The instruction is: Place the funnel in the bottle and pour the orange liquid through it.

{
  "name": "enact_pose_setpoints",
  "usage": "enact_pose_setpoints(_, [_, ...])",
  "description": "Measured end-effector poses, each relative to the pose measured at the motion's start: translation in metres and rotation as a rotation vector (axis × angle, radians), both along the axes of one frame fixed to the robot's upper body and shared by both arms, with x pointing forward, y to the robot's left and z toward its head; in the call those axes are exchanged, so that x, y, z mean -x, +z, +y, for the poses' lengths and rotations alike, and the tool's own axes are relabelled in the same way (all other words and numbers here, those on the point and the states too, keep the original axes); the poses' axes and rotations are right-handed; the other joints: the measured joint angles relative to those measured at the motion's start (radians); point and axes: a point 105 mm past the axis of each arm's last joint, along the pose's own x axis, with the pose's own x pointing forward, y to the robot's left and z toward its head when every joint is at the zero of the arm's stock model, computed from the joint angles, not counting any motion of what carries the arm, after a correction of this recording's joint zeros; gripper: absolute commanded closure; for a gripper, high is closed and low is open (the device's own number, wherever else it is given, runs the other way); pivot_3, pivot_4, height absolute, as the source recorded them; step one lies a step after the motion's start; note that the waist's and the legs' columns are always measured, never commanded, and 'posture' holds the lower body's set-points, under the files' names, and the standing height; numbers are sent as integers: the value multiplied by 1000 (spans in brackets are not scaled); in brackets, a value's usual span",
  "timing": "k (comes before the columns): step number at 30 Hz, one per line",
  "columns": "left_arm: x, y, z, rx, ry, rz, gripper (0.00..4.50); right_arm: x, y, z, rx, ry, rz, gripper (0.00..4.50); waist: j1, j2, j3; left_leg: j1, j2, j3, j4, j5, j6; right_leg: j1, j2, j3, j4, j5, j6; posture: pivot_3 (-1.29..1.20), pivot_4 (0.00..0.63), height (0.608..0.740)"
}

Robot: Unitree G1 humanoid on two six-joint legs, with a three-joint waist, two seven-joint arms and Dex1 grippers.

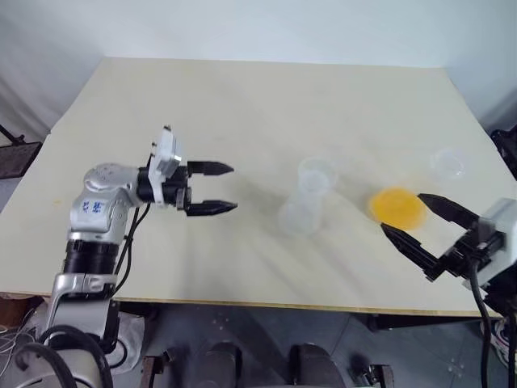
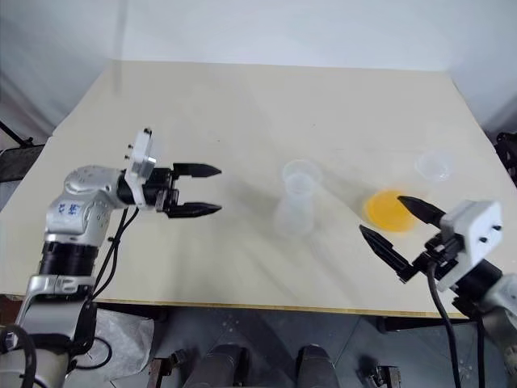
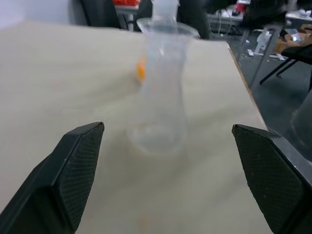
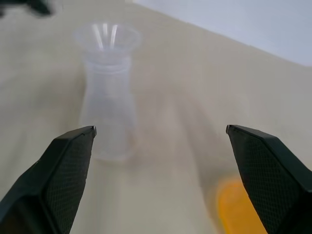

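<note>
The bottle (image 1: 307,200) stands upright mid-desk (image 1: 242,105) with the funnel (image 4: 107,36) seated in its neck, ready to receive a pour. The orange liquid (image 1: 397,205) lies in a shallow clear vessel just beside the right gripper (image 1: 422,220), whose fingers are spread and empty, probably lined up to take it. The left gripper (image 1: 220,187), fingers likewise spread, points level at the bottle from well apart. A small clear cup (image 1: 450,162) stands farther off.

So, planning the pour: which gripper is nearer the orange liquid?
The right gripper, open, flanks the orange liquid, its fingers close beside it. The left gripper, open, hangs far off, beyond the bottle.
</note>
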Motion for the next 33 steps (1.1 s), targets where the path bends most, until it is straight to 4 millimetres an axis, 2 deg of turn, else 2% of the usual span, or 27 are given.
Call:
enact_pose_setpoints(5, [7,-4,0,32,-17,-8,15,26,-16,-17,-44,-139,73,0,-1,0,0,1,-1,0,-1,0,0,1,0,1,0,0,0,0,150,740])
enact_pose_setpoints(8, [7,-4,-2,45,-26,-34,15,35,-15,-24,-58,-209,63,0,-5,1,0,4,0,2,-2,0,0,1,1,2,0,0,0,0,150,740])
enact_pose_setpoints(14, [4,3,-9,72,-41,-81,15,35,-9,-29,-69,-271,12,0,-15,1,0,5,0,3,-3,0,0,2,1,3,0,0,0,0,150,740])
enact_pose_setpoints(18, [3,2,-9,77,-48,-72,15,20,-1,-26,-87,-272,-61,0,-22,1,-1,5,0,3,-3,0,0,2,1,3,0,0,0,0,150,740])
enact_pose_setpoints(21, [-2,8,-19,99,-84,-97,15,-9,-2,-35,-128,-305,-107,0,-25,1,-1,4,-1,3,-2,0,0,2,1,3,0,0,0,0,150,740])
enact_pose_setpoints(27, [-1,11,-32,108,-121,-101,15,-48,-12,-47,-127,-355,-106,0,-26,2,-1,4,-2,3,-6,0,1,0,0,3,0,0,0,0,150,740])
enact_pose_setpoints(30, [-1,10,-34,107,-127,-94,15,-59,-14,-47,-123,-356,-103,0,-27,2,-1,4,-1,2,-6,0,0,0,1,2,0,0,0,0,150,740])
enact_pose_setpoints(33, [1,12,-35,105,-128,-99,15,-69,-7,-50,-135,-369,-134,0,-26,2,-1,4,-1,3,-5,0,0,0,0,2,0,0,0,0,150,740])
